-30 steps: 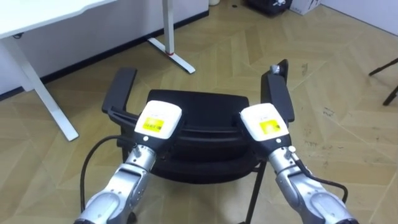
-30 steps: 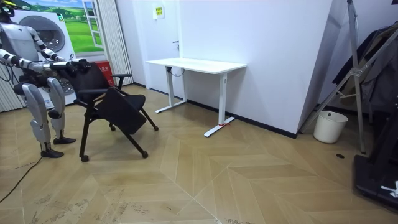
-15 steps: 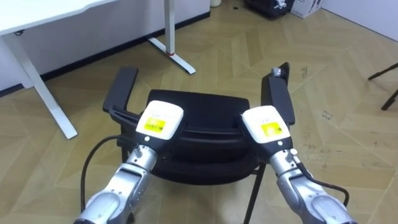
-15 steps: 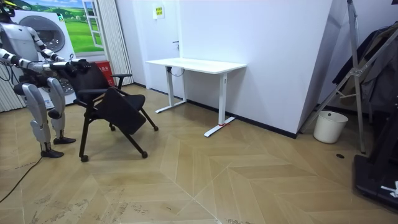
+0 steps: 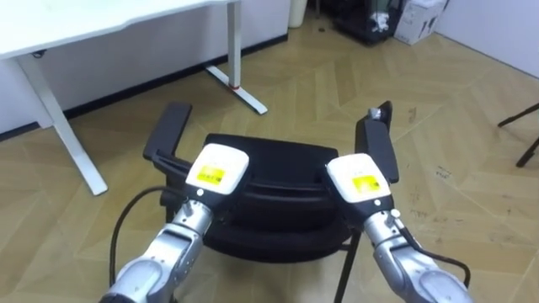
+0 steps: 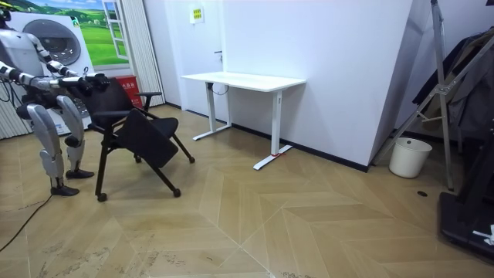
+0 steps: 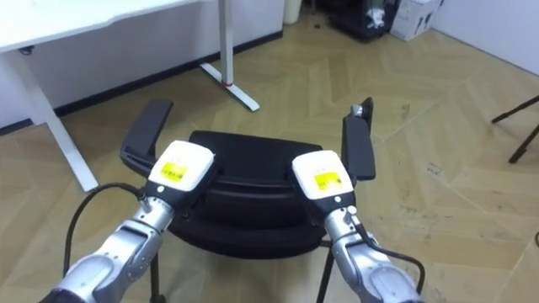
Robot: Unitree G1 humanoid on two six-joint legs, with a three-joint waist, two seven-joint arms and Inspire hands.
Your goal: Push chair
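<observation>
A black office chair with two armrests stands right in front of me on the wooden floor. Its seat faces away from me, toward the white desk. My left hand and right hand both rest at the top of the backrest, a seat's width apart. The backs of the hands hide the fingers. In the room view I stand at the room view's left with both arms stretched out to the chair, and it leans slightly.
The white desk's legs and foot lie ahead and to the left. Dark equipment and a box stand at the far wall. A thin dark stand leg shows at the right. A white bin is far off.
In the room view the chair and my hands have shifted slightly toward the room view's left. The eye view has shifted and shows more of the desk.
</observation>
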